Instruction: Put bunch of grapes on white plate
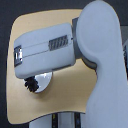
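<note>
One white plate (46,82), one bunch of grapes (33,84) on its edge, hand hidden — grip unclear

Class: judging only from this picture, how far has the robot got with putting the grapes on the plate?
Looks done: the bunch of grapes lies over the white plate's edge at the exterior view's left. In hand: the arm covers them; its hand is hidden, so release is unclear. Left: withdraw.
</note>
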